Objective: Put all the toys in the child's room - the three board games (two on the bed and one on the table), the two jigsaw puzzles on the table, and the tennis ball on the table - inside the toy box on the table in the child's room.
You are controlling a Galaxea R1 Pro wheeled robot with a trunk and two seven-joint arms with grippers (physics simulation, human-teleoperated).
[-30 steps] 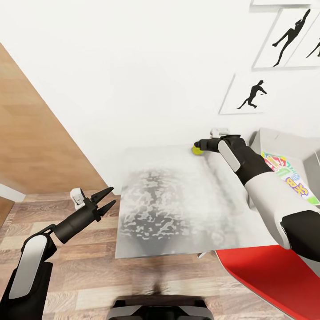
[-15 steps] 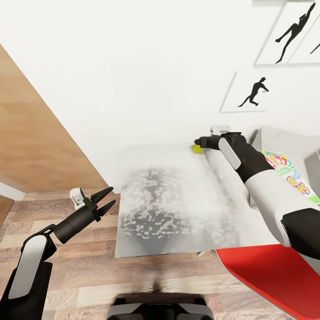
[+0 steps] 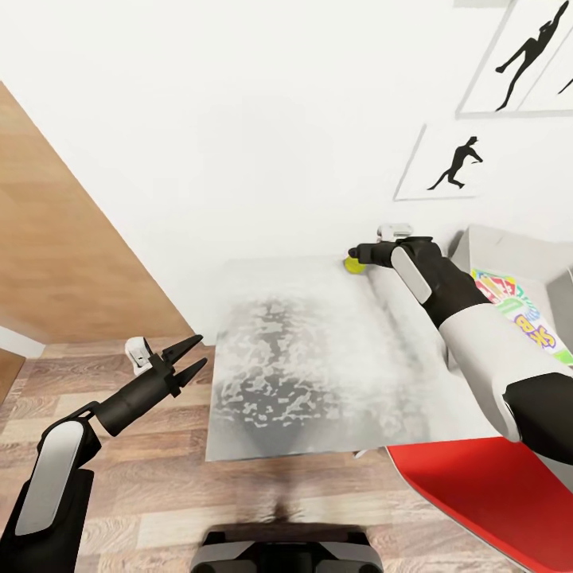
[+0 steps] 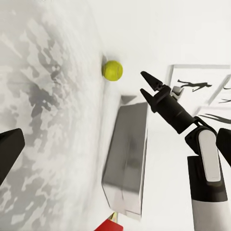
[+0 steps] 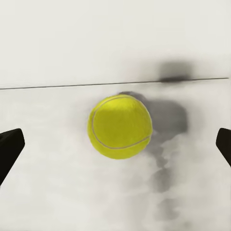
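The tennis ball rests on the pale grey table at its far edge, against the white wall. My right gripper hovers just over it, open, and its dark fingertips flank the ball without touching it. In the left wrist view, the ball lies a short way beyond the right gripper. My left gripper is open and empty over the floor, left of the table. The toy box stands at the table's right end, with a yellow-green board game lying in it.
A red chair sits at the table's near right corner. The white wall with framed silhouette pictures runs directly behind the table. A wooden panel and wood floor lie to the left.
The head view has shifted very slightly. The right gripper stays at the ball and the left arm has not moved.
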